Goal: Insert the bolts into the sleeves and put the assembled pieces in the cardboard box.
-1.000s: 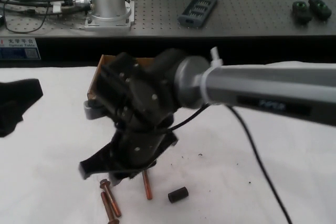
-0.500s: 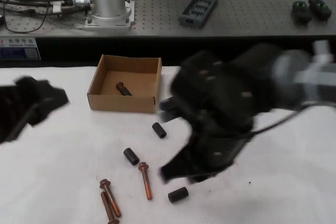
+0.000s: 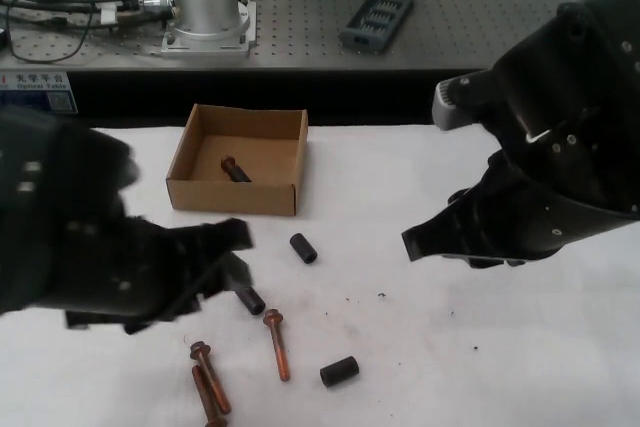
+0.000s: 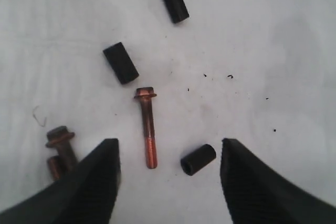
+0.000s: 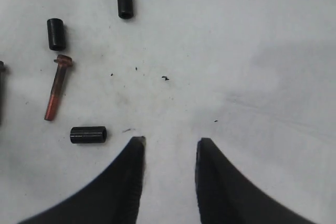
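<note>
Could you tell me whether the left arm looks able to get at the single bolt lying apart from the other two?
Probably yes: the left gripper hangs open above that bolt, and nothing covers it. One sleeve lies close beside the bolt's tip, between the fingers too, so it might get caught.

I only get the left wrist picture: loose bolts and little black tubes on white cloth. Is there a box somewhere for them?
Observer: Yes, an open cardboard box stands farther back on the cloth.
Operator: Anything inside?
Observer: One piece lies in it; it looks like a bolt in a sleeve.
Operator: Where's the other arm?
Observer: The right gripper hangs open and empty over bare cloth, off to the right.
</note>
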You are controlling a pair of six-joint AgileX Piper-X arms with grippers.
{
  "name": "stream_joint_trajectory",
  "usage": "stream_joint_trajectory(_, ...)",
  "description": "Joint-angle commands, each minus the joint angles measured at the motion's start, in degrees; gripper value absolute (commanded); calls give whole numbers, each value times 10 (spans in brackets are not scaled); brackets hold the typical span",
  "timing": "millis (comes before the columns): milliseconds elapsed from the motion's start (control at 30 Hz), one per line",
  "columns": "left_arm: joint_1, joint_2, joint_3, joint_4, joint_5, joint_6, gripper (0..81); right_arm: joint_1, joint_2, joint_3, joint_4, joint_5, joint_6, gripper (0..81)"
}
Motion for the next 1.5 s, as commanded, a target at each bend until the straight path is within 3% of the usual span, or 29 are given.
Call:
stream_joint_trajectory(0, -21, 61, -29, -5, 0, -66, 423, -4, -7, 2, -15, 5, -2, 251)
stream_joint_trajectory(300, -37, 117, -52, 47, -3, -84, 423, -4, -7, 2, -29, 5, -2, 251)
stream_joint_trajectory(633, -36, 126, -52, 104, -93, -90, 423, -4, -7, 3, -30, 5, -2, 251)
stream_joint_trajectory(933, -35, 168, -54, 98, -74, -145, 423, -4, -7, 3, -30, 5, -2, 251)
stream_joint_trajectory(1467, -35, 201, -91, 66, -76, -141, 423, -4, -8, 61, -45, 2, 15, 251)
